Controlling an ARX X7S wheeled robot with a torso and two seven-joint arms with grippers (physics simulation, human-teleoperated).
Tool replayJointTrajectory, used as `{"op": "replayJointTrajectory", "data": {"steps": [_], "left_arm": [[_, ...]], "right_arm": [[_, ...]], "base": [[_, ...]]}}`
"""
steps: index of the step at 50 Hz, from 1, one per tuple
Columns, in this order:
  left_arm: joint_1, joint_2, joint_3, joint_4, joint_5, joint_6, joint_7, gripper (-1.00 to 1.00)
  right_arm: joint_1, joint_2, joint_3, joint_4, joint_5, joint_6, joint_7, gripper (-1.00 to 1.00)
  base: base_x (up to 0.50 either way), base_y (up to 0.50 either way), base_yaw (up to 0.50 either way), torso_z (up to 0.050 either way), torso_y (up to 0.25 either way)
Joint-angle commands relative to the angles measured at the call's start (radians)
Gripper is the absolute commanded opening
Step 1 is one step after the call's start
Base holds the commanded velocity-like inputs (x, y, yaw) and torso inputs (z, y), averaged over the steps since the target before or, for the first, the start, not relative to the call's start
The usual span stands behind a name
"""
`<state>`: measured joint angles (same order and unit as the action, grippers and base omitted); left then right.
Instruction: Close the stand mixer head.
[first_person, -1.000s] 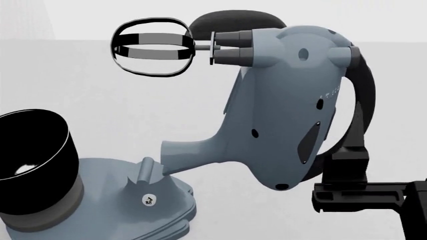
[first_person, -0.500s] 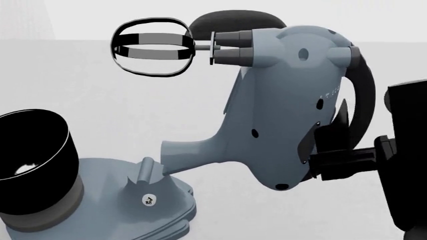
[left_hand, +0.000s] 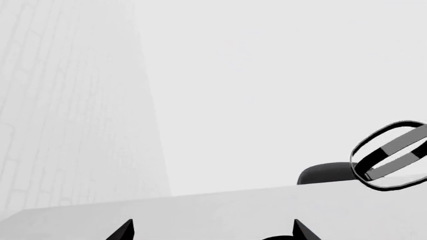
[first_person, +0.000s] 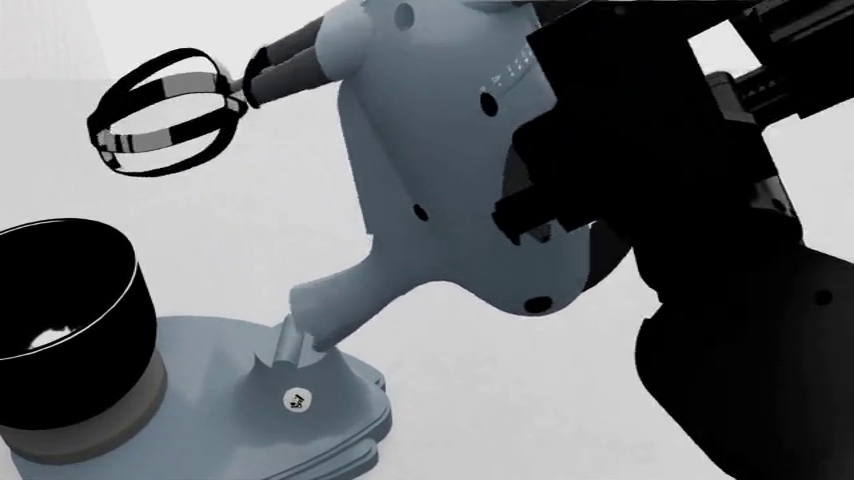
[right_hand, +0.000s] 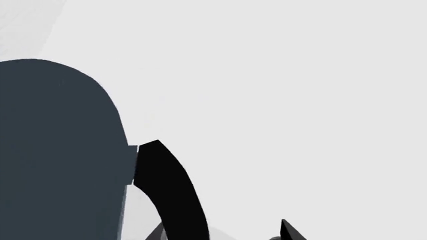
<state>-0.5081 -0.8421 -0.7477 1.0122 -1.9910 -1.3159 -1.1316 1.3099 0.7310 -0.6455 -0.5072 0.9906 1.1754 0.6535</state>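
The stand mixer head (first_person: 427, 170) is blue-grey and stands tilted up on its narrow neck above the base plate (first_person: 334, 440). Its black wire whisk (first_person: 160, 100) hangs out to the upper left, above the black bowl (first_person: 60, 300). My right arm covers the head's back, and the right gripper (first_person: 534, 215) rests against it. In the right wrist view the gripper (right_hand: 220, 234) is open, with the head's black curved band (right_hand: 170, 190) passing between the fingertips beside the blue-grey body (right_hand: 60, 150). My left gripper (left_hand: 211, 235) is open and empty, out of the head view, and the whisk (left_hand: 390, 155) shows off to its side.
The mixer stands on a pale grey counter (first_person: 534, 420). A black rounded object (left_hand: 327, 172) shows behind the counter's far edge. A pale wall (left_hand: 67, 100) rises behind it.
My right arm has swung up and over the back of the mixer head. The head has tipped forward, and the whisk has moved left and down towards the bowl.
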Motion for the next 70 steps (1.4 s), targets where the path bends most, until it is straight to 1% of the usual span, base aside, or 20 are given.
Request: {"op": "replayJointTrajectory", "data": {"steps": [1,4,10,12,15,17,20,25,27,30,32,41,50,54,59,62,63,70], "left_arm": [[0.003,0.011,-0.021,-0.006,0.002,-0.019,0.011,1.0],[0.01,0.004,-0.04,-0.011,-0.008,-0.016,0.01,1.0],[0.039,0.006,-0.119,-0.023,-0.011,-0.044,0.03,1.0],[0.045,0.005,-0.132,-0.023,-0.015,-0.048,0.035,1.0],[0.058,0.014,-0.182,-0.032,-0.015,-0.065,0.055,1.0],[0.058,0.024,-0.191,-0.034,-0.007,-0.075,0.067,1.0],[0.058,0.039,-0.208,-0.039,0.006,-0.092,0.088,1.0],[0.078,0.05,-0.268,-0.046,-0.002,-0.105,0.113,1.0],[0.081,0.063,-0.291,-0.048,0.009,-0.123,0.132,1.0],[0.087,0.068,-0.304,-0.05,0.014,-0.129,0.14,1.0],[0.092,0.061,-0.305,-0.049,0.006,-0.119,0.134,1.0],[0.093,0.073,-0.308,-0.049,0.023,-0.126,0.154,1.0],[0.109,0.068,-0.342,-0.053,0.035,-0.136,0.17,1.0],[0.114,0.069,-0.348,-0.052,0.038,-0.136,0.177,1.0],[0.119,0.074,-0.36,-0.053,0.048,-0.141,0.19,1.0],[0.122,0.073,-0.359,-0.053,0.05,-0.138,0.191,1.0],[0.123,0.075,-0.361,-0.053,0.053,-0.14,0.195,1.0],[0.138,0.079,-0.393,-0.056,0.061,-0.146,0.215,1.0]], "right_arm": [[0.275,-0.287,-0.124,0.25,0.08,0.062,-0.296,1.0],[0.327,-0.337,-0.151,0.294,0.074,0.061,-0.346,1.0],[0.412,-0.448,-0.291,0.397,-0.007,0.021,-0.492,1.0],[0.41,-0.487,-0.326,0.415,-0.02,0.013,-0.511,1.0],[0.377,-0.542,-0.384,0.433,-0.046,-0.016,-0.529,1.0],[0.363,-0.568,-0.414,0.446,-0.059,-0.032,-0.542,1.0],[0.342,-0.637,-0.492,0.471,-0.086,-0.051,-0.579,1.0],[0.326,-0.727,-0.552,0.535,-0.1,-0.099,-0.609,1.0],[0.359,-0.731,-0.631,0.566,0.004,-0.178,-0.574,1.0],[0.436,-0.731,-0.843,0.585,0.187,-0.348,-0.522,1.0],[0.433,-0.731,-0.905,0.558,0.209,-0.387,-0.51,1.0],[0.232,-0.731,-0.91,0.497,0.07,-0.326,-0.527,1.0],[-0.067,-0.731,-0.906,0.458,-0.169,-0.206,-0.609,1.0],[-0.178,-0.731,-0.903,0.482,-0.212,-0.194,-0.632,1.0],[-0.194,-0.731,-0.898,0.547,-0.043,-0.227,-0.576,1.0],[-0.188,-0.731,-0.901,0.567,-0.001,-0.231,-0.574,1.0],[-0.189,-0.731,-0.898,0.579,0.038,-0.234,-0.571,1.0],[-0.186,-0.731,-0.903,0.609,0.077,-0.214,-0.582,1.0]], "base": [[0.02,0.01,0.02,0.0,0.0],[0.02,0.01,0.02,0.0,0.0],[0.02,0.01,0.02,0.0,0.0],[0.01,0.01,0.02,0.0,0.0],[0.01,0.01,0.02,0.0,0.0],[0.02,0.01,0.02,0.0,0.0],[0.02,0.01,0.02,0.0,0.0],[0.02,0.01,0.02,0.0,0.0],[0.02,0.01,0.03,0.0,0.0],[0.02,0.01,0.03,0.0,0.0],[0.02,0.01,0.03,0.0,0.0],[0.02,0.01,0.02,0.0,0.0],[0.02,0.01,0.02,0.0,0.0],[0.02,0.01,0.01,0.0,0.0],[0.03,0.01,0.0,0.0,0.0],[0.02,0.01,0.0,0.0,0.0],[0.02,0.01,0.01,0.0,0.0],[0.02,0.01,0.01,0.0,0.0]]}}
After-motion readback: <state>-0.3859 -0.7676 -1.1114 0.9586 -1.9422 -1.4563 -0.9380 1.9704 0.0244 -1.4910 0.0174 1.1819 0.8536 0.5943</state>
